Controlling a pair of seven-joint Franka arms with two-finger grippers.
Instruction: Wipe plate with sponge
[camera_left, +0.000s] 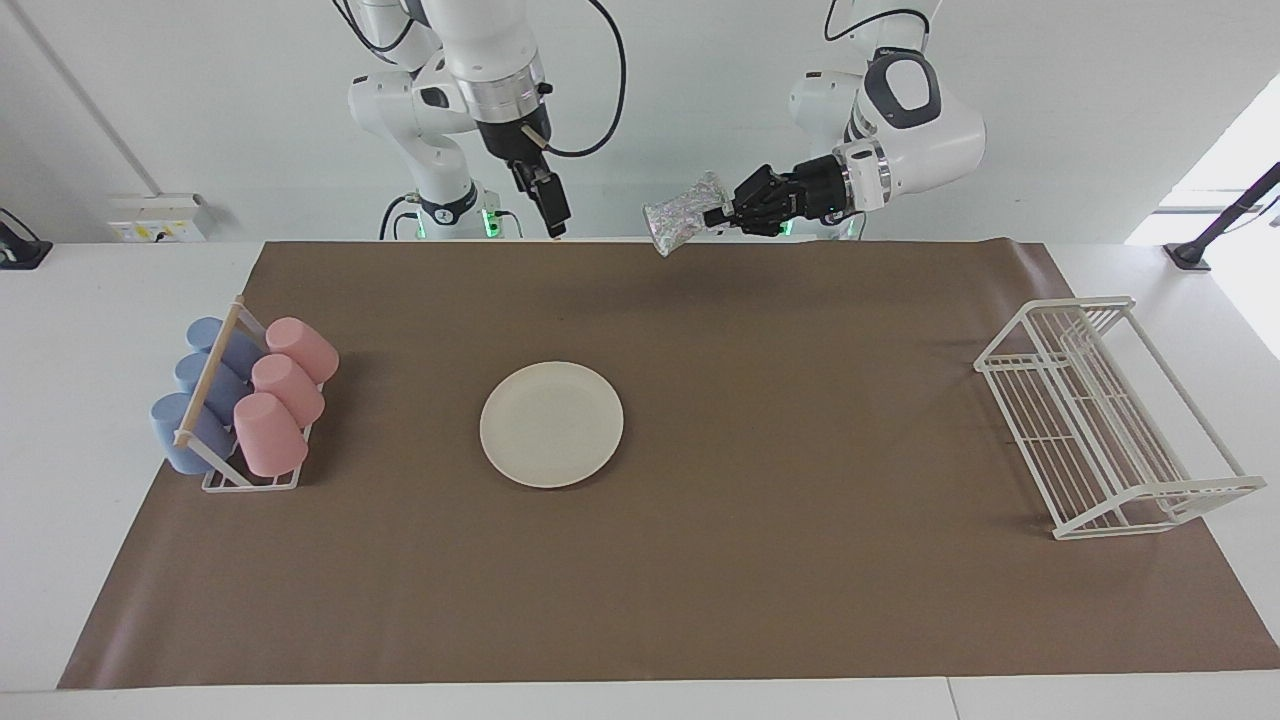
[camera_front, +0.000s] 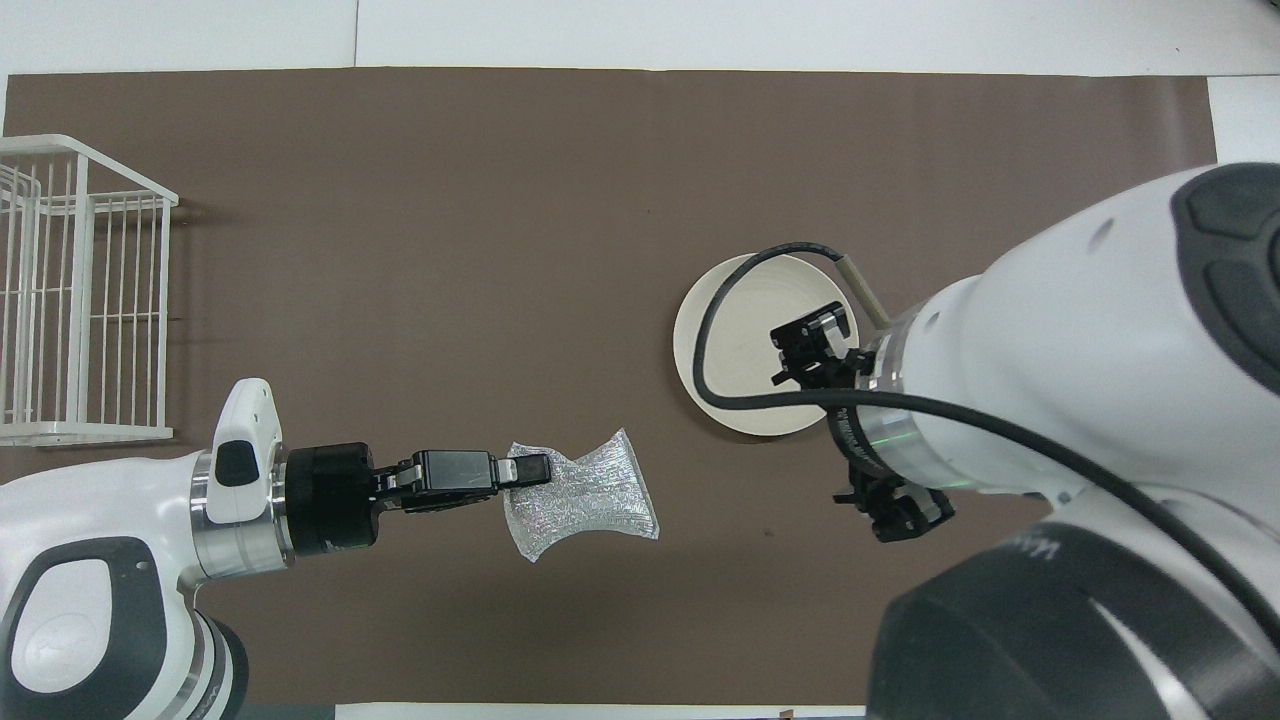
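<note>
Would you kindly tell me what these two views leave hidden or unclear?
- Overhead view: the right arm covers part of the plate and the whole cup rack.
- Overhead view: the wire rack is cut off by the edge.
- Facing view: blue cups sit partly hidden by pink cups.
</note>
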